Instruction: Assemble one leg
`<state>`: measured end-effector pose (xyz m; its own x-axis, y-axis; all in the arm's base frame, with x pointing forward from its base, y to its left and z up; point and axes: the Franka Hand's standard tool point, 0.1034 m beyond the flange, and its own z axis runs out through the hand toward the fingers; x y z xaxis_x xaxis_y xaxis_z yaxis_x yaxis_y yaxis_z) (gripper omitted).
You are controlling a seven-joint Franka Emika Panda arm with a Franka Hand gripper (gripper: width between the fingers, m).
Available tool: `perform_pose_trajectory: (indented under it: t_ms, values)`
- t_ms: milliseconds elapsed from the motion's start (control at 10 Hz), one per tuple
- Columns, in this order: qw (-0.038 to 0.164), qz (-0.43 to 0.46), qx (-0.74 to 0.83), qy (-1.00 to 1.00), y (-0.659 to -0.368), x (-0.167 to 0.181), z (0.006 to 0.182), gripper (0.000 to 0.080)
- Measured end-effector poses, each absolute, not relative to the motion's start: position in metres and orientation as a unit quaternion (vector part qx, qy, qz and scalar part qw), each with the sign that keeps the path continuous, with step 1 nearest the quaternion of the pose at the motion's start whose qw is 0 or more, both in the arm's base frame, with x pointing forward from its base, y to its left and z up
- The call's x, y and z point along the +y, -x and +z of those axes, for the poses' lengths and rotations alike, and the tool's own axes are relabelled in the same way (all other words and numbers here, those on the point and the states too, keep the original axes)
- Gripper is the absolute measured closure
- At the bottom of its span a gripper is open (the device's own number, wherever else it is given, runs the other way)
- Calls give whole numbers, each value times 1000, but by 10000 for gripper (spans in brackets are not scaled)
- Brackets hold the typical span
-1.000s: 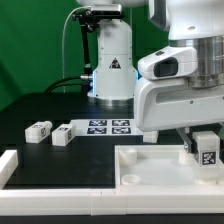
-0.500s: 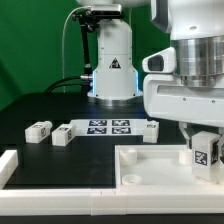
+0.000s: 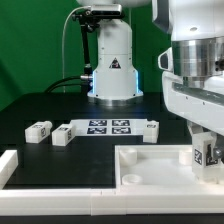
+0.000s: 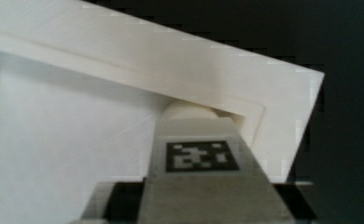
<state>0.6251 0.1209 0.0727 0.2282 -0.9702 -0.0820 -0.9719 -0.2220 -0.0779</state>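
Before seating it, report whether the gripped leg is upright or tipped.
Upright: the leg stands vertical in the exterior view, clamped by the gripper over the tabletop.

arm: our white, smooth-shelled robot arm (image 3: 195, 75) stands at the exterior view's right | wrist: we point it downward | gripper: our white two-finger gripper (image 3: 205, 146) is clamped on the small white tagged plastic leg (image 3: 208, 155), which we hold upright between the fingers
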Motion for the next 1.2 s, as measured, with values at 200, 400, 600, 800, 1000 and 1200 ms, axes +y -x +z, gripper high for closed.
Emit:
perform_pose_trajectory:
  t_ms: [200, 400, 600, 800, 1000, 1200]
  values:
    - [56, 6, 588, 807, -625, 122, 72, 502]
    - [57, 1, 536, 843, -623, 128, 72, 320]
    - [55, -7, 416, 907, -621, 130, 71, 185]
    - [54, -13, 302, 952, -621, 131, 71, 151]
    - [52, -19, 206, 977, -621, 130, 71, 150]
    - [45, -27, 87, 995, -623, 128, 72, 150]
